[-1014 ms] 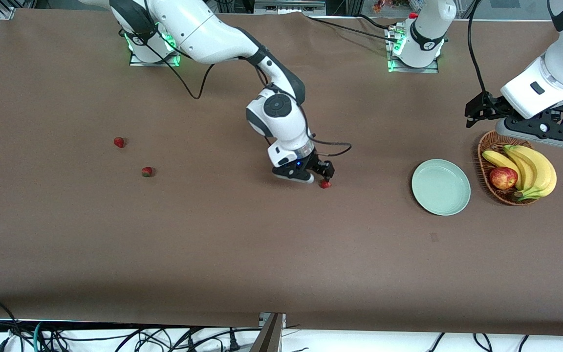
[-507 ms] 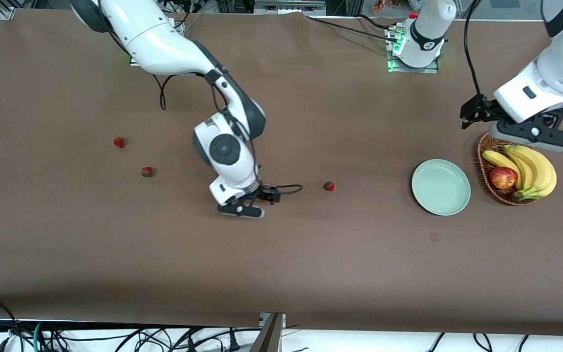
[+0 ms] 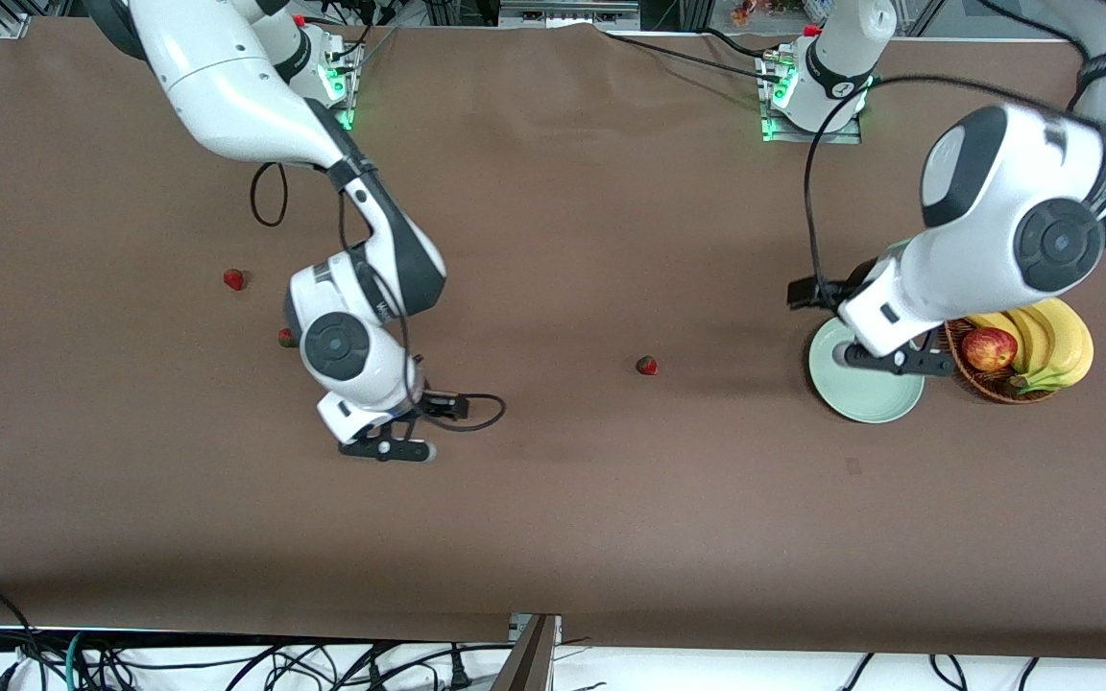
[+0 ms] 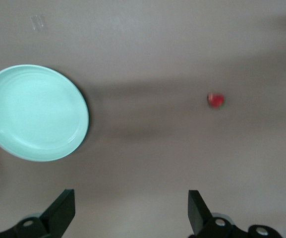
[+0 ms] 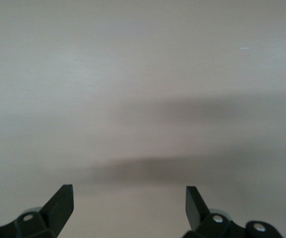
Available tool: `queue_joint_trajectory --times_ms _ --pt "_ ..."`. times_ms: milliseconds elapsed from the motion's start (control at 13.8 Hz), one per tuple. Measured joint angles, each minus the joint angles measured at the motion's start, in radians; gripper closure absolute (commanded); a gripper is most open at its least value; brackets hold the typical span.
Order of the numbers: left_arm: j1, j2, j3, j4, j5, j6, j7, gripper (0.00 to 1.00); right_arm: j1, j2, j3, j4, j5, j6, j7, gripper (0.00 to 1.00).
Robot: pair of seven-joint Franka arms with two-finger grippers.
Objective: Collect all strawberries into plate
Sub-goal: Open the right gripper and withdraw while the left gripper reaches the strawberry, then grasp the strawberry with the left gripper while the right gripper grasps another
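Observation:
Three strawberries lie apart on the brown table: one in the middle (image 3: 647, 365) (image 4: 215, 100), one half hidden by the right arm (image 3: 285, 337), and one farther from the front camera (image 3: 234, 279). The mint-green plate (image 3: 866, 400) (image 4: 36, 111) sits beside the basket and holds nothing. My left gripper (image 3: 884, 362) (image 4: 131, 198) hangs open high over bare table near the plate. My right gripper (image 3: 386, 448) (image 5: 129, 193) stands open and holds nothing, low over bare table between the middle strawberry and the half-hidden one.
A brown wicker basket (image 3: 1002, 388) with bananas (image 3: 1052, 331) and a red apple (image 3: 988, 348) stands at the left arm's end, touching distance from the plate. The right arm's cable (image 3: 476, 415) loops beside its wrist.
The right gripper has left the middle strawberry lying on the table and swung toward its own end. The left gripper has come from behind the basket to near the plate.

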Motion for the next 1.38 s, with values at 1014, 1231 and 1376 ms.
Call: queue_joint_trajectory --times_ms 1014,1231,1376 --pt "-0.303 0.407 -0.004 -0.015 0.047 0.604 -0.751 0.28 -0.364 -0.266 0.008 -0.586 -0.001 0.042 -0.384 0.0" --pt "-0.328 0.407 -0.005 -0.019 0.065 0.604 -0.773 0.42 -0.364 -0.268 0.012 -0.624 -0.001 0.05 -0.384 0.0" --pt "-0.328 0.407 -0.004 -0.026 0.101 0.602 -0.778 0.42 -0.364 -0.268 0.012 -0.648 -0.001 0.061 -0.384 0.25"
